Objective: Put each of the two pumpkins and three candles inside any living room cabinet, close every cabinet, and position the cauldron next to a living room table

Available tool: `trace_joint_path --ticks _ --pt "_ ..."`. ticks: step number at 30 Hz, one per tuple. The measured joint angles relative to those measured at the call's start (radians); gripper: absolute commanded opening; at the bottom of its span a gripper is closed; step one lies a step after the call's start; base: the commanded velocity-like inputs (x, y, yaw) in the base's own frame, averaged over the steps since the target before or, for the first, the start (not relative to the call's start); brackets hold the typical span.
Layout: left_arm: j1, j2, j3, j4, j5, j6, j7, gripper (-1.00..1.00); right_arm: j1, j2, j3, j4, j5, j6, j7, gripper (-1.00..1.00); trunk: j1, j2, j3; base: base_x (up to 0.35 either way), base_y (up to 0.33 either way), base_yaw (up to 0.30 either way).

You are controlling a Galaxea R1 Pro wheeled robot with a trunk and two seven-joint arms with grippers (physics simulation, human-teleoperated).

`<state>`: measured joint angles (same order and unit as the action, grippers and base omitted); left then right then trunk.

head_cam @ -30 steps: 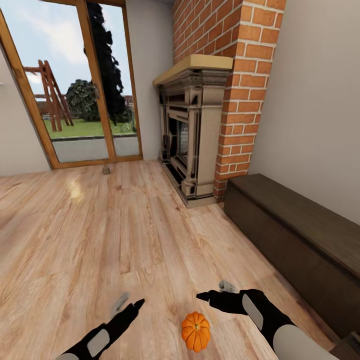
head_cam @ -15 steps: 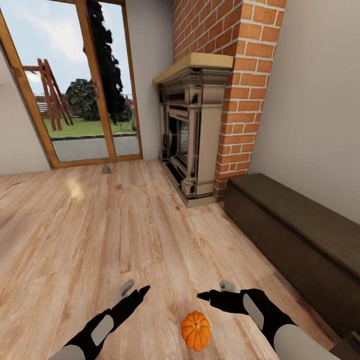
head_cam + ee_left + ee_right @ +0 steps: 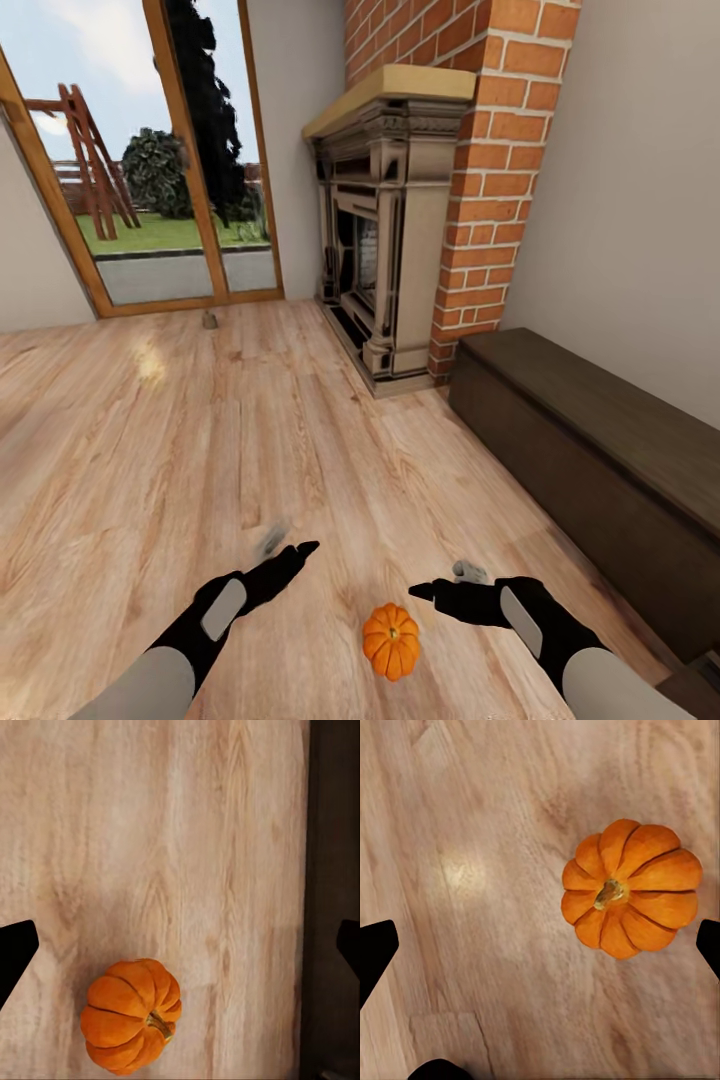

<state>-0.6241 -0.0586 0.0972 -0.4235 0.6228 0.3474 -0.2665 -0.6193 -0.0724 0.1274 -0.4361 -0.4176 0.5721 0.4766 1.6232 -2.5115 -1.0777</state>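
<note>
Pumpkin (image 3: 391,640), small, ribbed, orange, upright on the wood plank floor (image 3: 150,450), lies between our two released claws, nearer our right claw (image 3: 425,590) than the left claw (image 3: 300,548).

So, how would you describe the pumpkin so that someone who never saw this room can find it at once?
Start at the red brick fireplace and follow the light wood floor toward the robot. The pumpkin sits there on the planks, between the left hand and right hand. It is the one bright orange, ribbed, round thing there, with a short stem.
</note>
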Motion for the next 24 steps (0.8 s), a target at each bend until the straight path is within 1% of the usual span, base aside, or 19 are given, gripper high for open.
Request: trace_joint_path --ticks 3,5,10,17,18,19,21,23,24 --pt "-0.048 -0.013 0.0 -0.001 0.001 0.004 0.006 1.0 -0.001 -0.003 0.0 0.0 0.0 0.001 0.0 1.0 0.001 -0.001 -0.012 0.0 0.0 0.0" --pt "-0.063 -0.021 0.0 0.0 0.001 0.006 0.009 1.0 -0.002 -0.004 0.0 0.0 0.001 0.002 -0.001 1.0 0.002 -0.001 -0.019 0.0 0.0 0.0" --pt "-0.072 -0.05 -0.001 0.005 -0.002 0.006 0.012 1.0 -0.003 -0.002 0.001 0.0 0.001 0.001 -0.002 1.0 0.005 -0.002 -0.039 0.0 0.0 0.0" --pt "-0.073 -0.058 -0.001 0.029 -0.003 0.005 0.008 1.0 -0.003 -0.001 0.004 0.0 0.004 0.0 -0.004 1.0 0.008 -0.004 -0.066 0.0 0.0 0.0" --pt "-0.073 -0.057 -0.001 0.034 -0.003 0.005 0.008 1.0 -0.003 0.0 0.004 0.0 0.01 0.0 -0.013 1.0 0.008 -0.004 -0.07 0.0 0.0 0.0" --pt "-0.073 -0.057 -0.001 0.038 -0.003 0.004 0.009 1.0 -0.003 0.0 0.004 0.0 0.021 -0.001 -0.041 1.0 0.009 -0.004 -0.074 0.0 0.0 0.0" --pt "-0.073 -0.057 -0.001 0.043 -0.003 0.004 0.012 1.0 -0.003 0.0 0.005 -0.001 0.046 -0.002 -0.126 1.0 0.009 -0.005 -0.081 0.0 0.0 0.0" --pt "-0.072 -0.057 -0.002 0.045 -0.003 0.003 0.013 1.0 -0.003 0.0 0.005 -0.002 0.055 -0.003 -0.152 1.0 0.01 -0.005 -0.089 0.0 0.0 0.0" --pt "-0.072 -0.057 -0.002 0.045 -0.003 0.003 0.013 1.0 -0.003 0.0 0.005 -0.002 0.056 -0.003 -0.151 1.0 0.011 -0.006 -0.093 0.0 0.0 0.0"
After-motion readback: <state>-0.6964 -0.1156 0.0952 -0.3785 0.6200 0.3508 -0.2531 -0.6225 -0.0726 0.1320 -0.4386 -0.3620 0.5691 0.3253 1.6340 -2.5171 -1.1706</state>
